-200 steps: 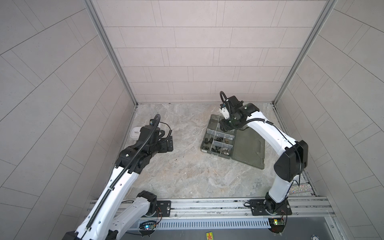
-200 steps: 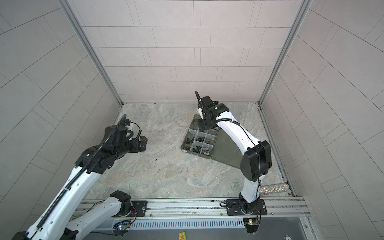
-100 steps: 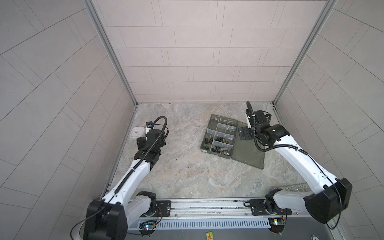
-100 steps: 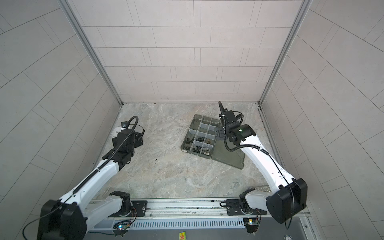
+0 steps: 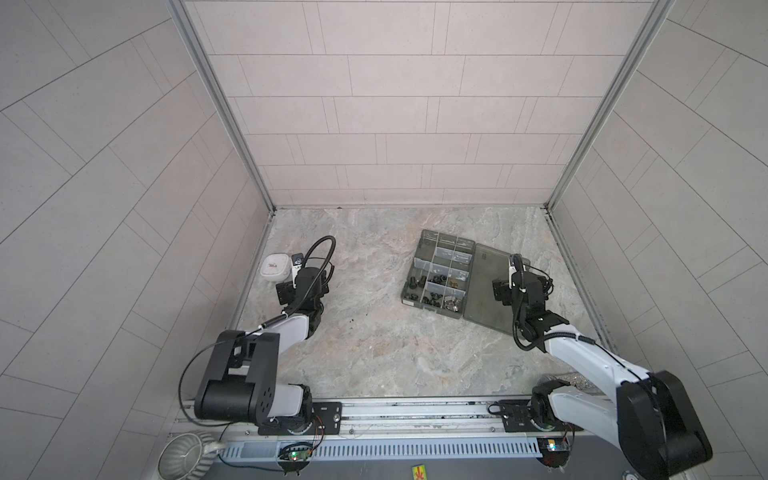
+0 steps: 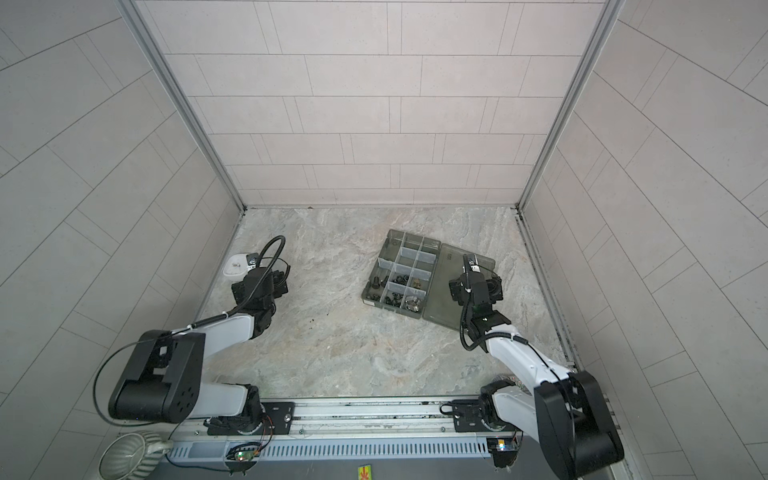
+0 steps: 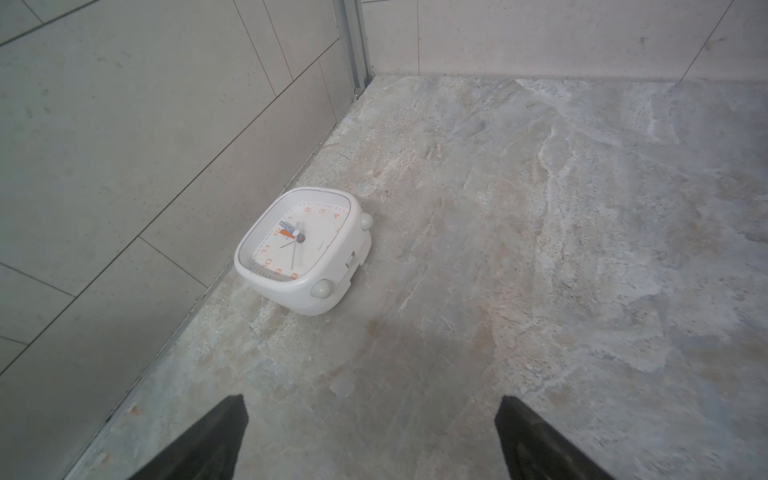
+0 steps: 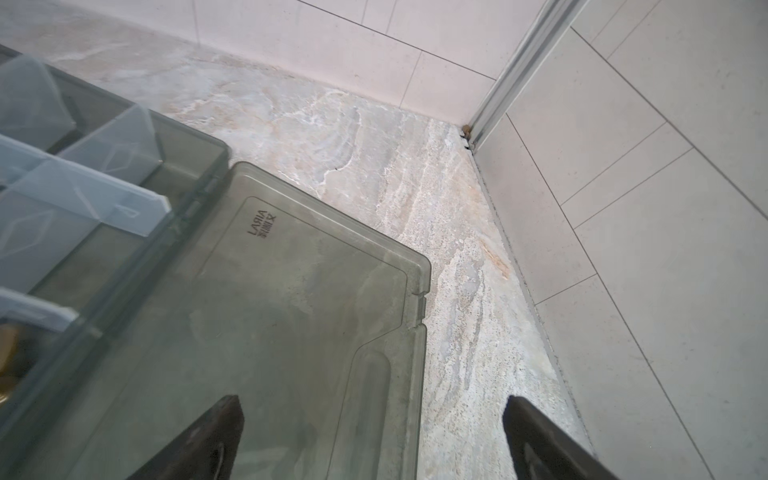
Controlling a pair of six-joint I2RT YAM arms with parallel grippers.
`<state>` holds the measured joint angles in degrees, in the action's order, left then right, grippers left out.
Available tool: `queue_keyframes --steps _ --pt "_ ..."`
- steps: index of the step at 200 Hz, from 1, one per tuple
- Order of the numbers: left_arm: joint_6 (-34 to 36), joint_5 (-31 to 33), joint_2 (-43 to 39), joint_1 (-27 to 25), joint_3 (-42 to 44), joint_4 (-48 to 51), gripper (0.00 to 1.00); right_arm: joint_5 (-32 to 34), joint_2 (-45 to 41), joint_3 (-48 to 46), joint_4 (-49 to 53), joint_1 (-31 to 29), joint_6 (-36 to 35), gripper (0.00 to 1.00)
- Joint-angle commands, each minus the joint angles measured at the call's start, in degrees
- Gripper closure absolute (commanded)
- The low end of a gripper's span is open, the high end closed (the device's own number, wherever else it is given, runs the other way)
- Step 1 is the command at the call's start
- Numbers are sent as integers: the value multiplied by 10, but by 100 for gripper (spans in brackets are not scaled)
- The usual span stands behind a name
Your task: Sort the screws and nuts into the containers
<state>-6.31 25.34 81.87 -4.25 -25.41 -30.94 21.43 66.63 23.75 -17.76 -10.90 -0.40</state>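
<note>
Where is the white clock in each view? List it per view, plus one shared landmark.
Top view: white clock against the left wall's foot.
Top view: clock, same spot.
Left wrist: clock by the wall, ahead of left gripper.
Right wrist: not in view.
Landmark: metal corner post.

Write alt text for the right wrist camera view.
The right gripper, jaws open and empty, hangs over a flat, opened smoky-grey lid. Beside the lid are the containers, split by pale dividers, on a marbled table near a tiled wall corner.
</note>
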Motion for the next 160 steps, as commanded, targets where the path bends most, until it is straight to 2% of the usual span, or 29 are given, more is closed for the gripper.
queue_keyframes --steps 1,11,28,38,57,78,95,160 --pt "12 -7 33 4 11 -134 0 -7 41 -20 -177 16 3 1" --pt "14 -7 63 5 24 -193 0 -13 66 -26 -213 26 6 1" --pt "38 -43 95 5 39 -253 0 -22 105 -29 -254 55 31 1" --pt "30 -43 88 5 37 -232 0 -17 129 -37 -288 70 47 1" --pt "33 -44 94 5 37 -243 0 -51 173 -49 -337 91 64 1" --pt "31 -45 96 6 34 -237 0 -102 233 -46 -403 92 41 1" --pt "30 -45 96 8 33 -234 0 -137 226 -38 -374 91 26 1" --pt "30 -47 97 9 33 -234 0 -141 228 -23 -349 92 23 1"
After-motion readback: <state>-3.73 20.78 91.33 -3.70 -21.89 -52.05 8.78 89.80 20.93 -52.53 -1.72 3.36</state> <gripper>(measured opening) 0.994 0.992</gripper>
